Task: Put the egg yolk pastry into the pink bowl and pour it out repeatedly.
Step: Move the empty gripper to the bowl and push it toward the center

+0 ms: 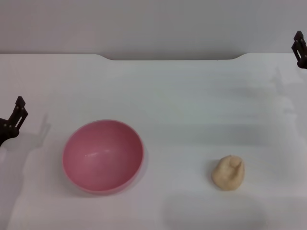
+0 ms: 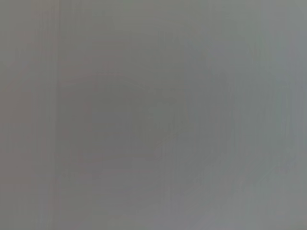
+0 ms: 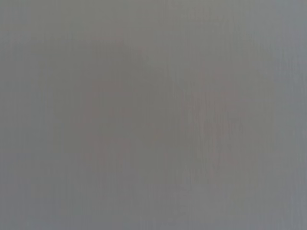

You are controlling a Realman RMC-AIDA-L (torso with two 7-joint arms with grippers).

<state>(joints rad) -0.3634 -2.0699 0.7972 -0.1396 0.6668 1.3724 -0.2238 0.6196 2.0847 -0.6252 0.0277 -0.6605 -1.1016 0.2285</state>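
Note:
The pink bowl (image 1: 103, 155) stands upright and hollow on the white table, left of centre in the head view. The egg yolk pastry (image 1: 229, 172), a pale beige lump, lies on the table well to the bowl's right, near the front. My left gripper (image 1: 14, 122) shows only as a dark tip at the far left edge, apart from the bowl. At the upper right edge sits my right gripper (image 1: 300, 48), far from the pastry. Both wrist views show only plain grey.
The white table (image 1: 182, 105) runs back to a far edge with a shallow notch in the middle. A grey wall rises behind it.

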